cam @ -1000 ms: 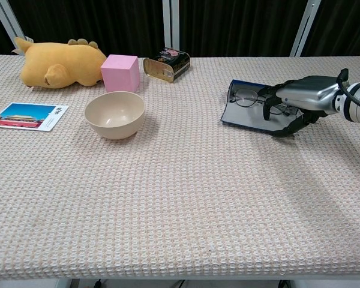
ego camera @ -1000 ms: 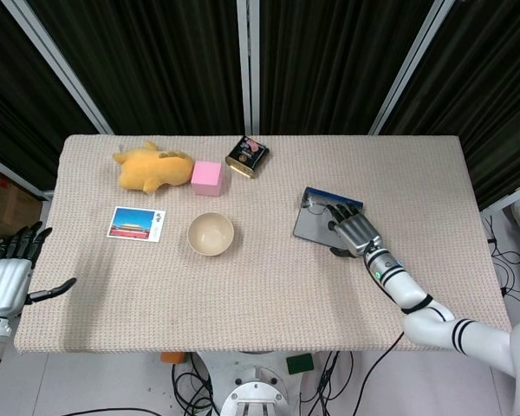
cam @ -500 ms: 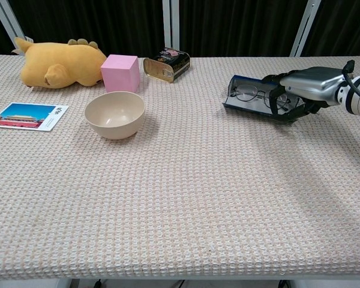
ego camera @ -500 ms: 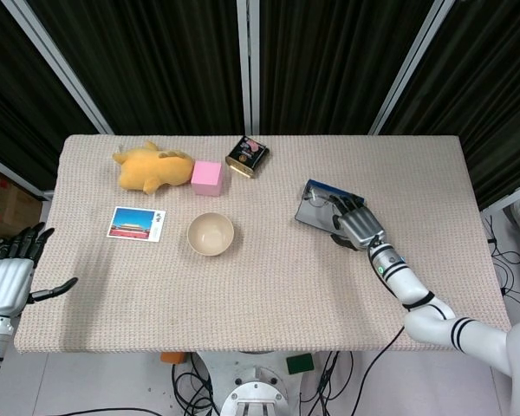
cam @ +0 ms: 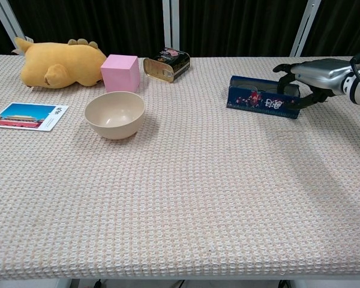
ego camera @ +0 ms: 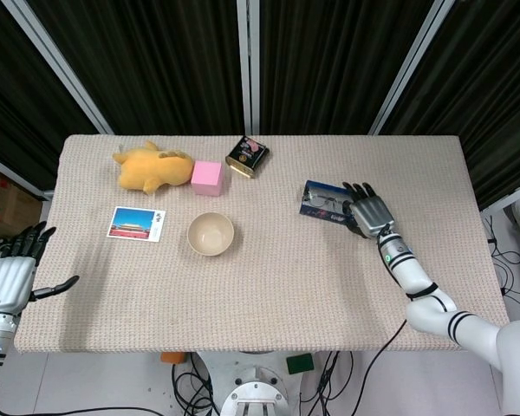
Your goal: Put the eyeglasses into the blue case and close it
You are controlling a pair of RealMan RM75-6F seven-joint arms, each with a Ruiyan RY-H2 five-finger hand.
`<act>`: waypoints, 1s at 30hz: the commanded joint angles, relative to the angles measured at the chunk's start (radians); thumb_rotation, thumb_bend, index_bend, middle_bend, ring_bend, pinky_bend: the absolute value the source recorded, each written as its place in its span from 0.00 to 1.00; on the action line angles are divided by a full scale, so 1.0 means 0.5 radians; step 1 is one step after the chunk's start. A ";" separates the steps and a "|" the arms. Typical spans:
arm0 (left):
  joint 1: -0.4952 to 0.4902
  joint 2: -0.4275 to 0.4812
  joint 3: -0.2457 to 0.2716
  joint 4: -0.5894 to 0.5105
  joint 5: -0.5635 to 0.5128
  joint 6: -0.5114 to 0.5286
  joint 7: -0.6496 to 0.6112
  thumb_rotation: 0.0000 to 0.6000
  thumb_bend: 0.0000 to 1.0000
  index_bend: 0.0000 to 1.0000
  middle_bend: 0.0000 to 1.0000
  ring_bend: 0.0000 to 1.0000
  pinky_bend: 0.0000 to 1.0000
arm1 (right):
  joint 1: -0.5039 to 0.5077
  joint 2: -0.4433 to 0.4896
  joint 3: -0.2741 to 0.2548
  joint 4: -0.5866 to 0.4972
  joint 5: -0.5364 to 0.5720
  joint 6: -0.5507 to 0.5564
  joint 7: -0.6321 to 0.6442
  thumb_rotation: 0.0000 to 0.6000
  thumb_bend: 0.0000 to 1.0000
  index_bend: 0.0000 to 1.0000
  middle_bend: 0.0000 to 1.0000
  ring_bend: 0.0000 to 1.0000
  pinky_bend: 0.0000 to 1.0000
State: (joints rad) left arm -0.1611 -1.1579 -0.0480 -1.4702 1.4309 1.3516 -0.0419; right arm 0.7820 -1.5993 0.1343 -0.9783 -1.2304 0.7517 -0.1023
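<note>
Closing the blue case (cam: 264,99) — right hand (cam: 315,75) at its far right end, fingers spread.

The lid stands nearly folded over, with the eyeglasses (ego camera: 326,202) seemingly inside; press evenly along the top edge so the case does not slide on the counter (cam: 186,192). The chest view shows the patterned lid face and the gap; only the head view shows the idle left hand (ego camera: 9,276), fingers apart.

One plush toy (ego camera: 151,166), pink cube (ego camera: 207,178), tin (ego camera: 247,156), bowl (ego camera: 211,233), postcard (ego camera: 136,223), blue case (ego camera: 328,202).
</note>
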 commanded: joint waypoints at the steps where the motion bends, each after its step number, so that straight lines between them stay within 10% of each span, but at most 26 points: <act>1: -0.006 0.002 -0.003 0.000 -0.002 -0.007 0.002 0.13 0.00 0.06 0.00 0.00 0.11 | 0.030 -0.065 0.013 0.090 -0.058 0.000 0.087 1.00 0.93 0.42 0.00 0.00 0.00; 14: -0.030 0.001 -0.005 0.027 -0.007 -0.044 -0.033 0.14 0.00 0.06 0.00 0.00 0.11 | 0.044 -0.114 -0.004 0.159 -0.189 0.015 0.337 1.00 0.68 0.46 0.00 0.00 0.00; 30: -0.015 -0.019 0.013 0.066 0.001 -0.032 -0.075 0.14 0.00 0.06 0.00 0.00 0.11 | 0.062 -0.156 0.063 0.098 -0.015 -0.045 0.043 1.00 0.92 0.52 0.00 0.00 0.00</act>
State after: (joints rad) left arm -0.1686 -1.1673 -0.0418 -1.4372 1.4317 1.3356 -0.0795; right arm 0.8142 -1.6758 0.1627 -0.9254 -1.2397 0.7255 -0.0793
